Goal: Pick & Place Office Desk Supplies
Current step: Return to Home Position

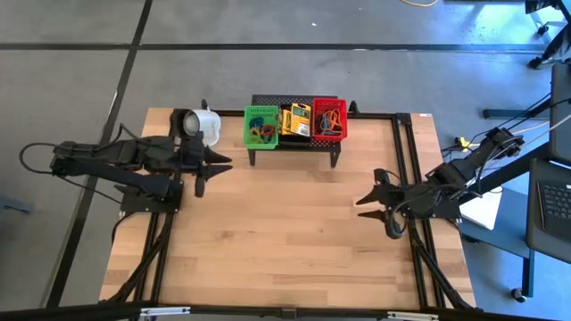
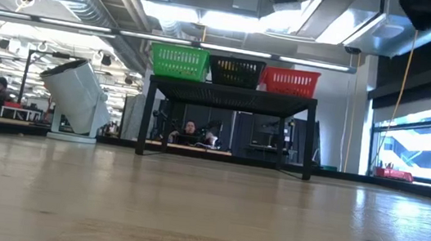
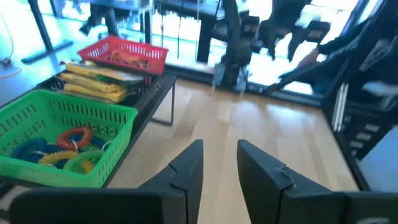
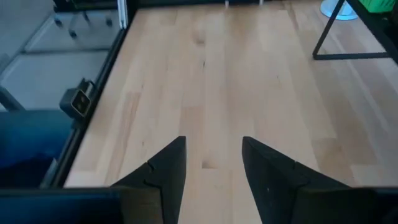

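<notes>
The office desk supplies sit in baskets on a black mesh shelf at the table's far middle. Coloured loops lie in the green basket. Flat yellow boxes fill the middle black basket, and more loops lie in the red basket. My left gripper hovers open over the table left of the shelf, with nothing between its fingers. My right gripper stands open over bare wood near the table's right side.
A white cylinder stands tilted at the far left, beside the shelf and just beyond my left gripper. The shelf's legs stand on the tabletop. Black frame rails run along the table's left and right sides. People sit in the room behind.
</notes>
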Tool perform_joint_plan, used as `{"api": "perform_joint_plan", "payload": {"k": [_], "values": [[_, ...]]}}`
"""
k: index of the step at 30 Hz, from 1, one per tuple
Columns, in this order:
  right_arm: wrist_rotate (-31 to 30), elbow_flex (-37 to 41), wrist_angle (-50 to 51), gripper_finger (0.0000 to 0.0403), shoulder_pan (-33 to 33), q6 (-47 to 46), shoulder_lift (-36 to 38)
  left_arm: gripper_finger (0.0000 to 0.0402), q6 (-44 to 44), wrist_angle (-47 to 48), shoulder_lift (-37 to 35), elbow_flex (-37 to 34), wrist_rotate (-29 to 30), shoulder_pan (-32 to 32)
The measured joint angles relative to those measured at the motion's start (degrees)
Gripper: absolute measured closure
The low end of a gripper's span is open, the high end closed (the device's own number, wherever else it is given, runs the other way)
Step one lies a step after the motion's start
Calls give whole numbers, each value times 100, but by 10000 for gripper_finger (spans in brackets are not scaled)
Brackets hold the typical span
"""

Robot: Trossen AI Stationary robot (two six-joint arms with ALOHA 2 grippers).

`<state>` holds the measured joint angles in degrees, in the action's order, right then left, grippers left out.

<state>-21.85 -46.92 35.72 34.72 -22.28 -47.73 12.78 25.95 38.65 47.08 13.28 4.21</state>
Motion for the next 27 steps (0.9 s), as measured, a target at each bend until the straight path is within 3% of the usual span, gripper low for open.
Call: {"api": "perform_joint_plan", "payload": {"k": [13,27], "values": [[-23,2073,-2033,245,0,-92,1420,311,150,-1446,-1243,-1778,-9,0],[-174,3360,-3005,245,0,-90,2472,311,316,-3095,-1573,-3271,9,0]]}}
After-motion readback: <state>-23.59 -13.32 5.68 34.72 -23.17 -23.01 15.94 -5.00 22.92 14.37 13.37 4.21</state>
